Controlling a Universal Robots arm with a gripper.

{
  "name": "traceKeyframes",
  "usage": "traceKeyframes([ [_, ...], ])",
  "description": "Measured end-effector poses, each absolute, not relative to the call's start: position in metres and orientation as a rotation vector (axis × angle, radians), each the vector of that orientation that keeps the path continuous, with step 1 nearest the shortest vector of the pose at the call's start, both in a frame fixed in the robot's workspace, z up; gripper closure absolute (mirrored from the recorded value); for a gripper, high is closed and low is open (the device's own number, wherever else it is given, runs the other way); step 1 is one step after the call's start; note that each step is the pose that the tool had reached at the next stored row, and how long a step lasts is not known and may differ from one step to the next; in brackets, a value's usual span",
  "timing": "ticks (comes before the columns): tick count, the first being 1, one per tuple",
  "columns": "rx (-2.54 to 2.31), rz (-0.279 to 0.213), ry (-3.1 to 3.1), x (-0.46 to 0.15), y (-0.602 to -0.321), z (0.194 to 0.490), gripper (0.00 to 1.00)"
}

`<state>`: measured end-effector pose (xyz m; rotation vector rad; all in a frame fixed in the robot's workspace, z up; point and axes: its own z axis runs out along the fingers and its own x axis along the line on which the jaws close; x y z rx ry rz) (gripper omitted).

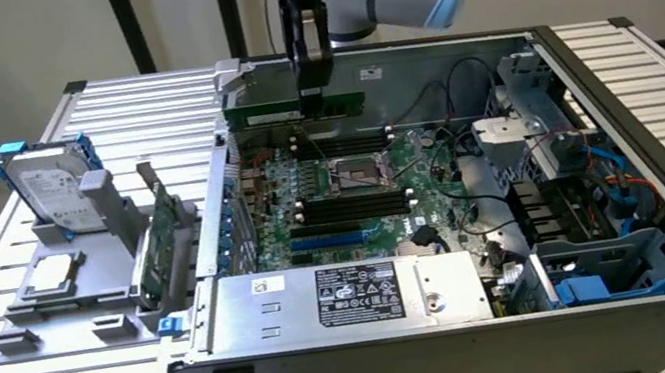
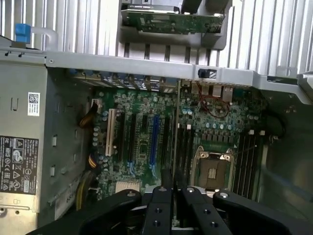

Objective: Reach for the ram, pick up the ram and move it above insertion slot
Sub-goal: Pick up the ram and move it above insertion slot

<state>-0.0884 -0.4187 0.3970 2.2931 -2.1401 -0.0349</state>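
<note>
The gripper (image 1: pixel 315 83) hung over the motherboard (image 1: pixel 348 194), its fingers (image 2: pixel 163 193) pinching the ram (image 1: pixel 293 112), already lifted.

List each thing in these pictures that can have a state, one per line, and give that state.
gripper: shut on the ram, above the motherboard.
ram: held edge-on, lifted, not in a slot.
computer case: side open, insides showing.
hard drive: upright in the grey stand.
expansion card: upright in the stand.
</note>
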Motion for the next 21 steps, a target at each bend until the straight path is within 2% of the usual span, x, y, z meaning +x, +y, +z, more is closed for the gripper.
traceKeyframes([
  [21, 2.291, -0.035, -2.142, -0.047, -0.378, 0.392, 0.87],
])
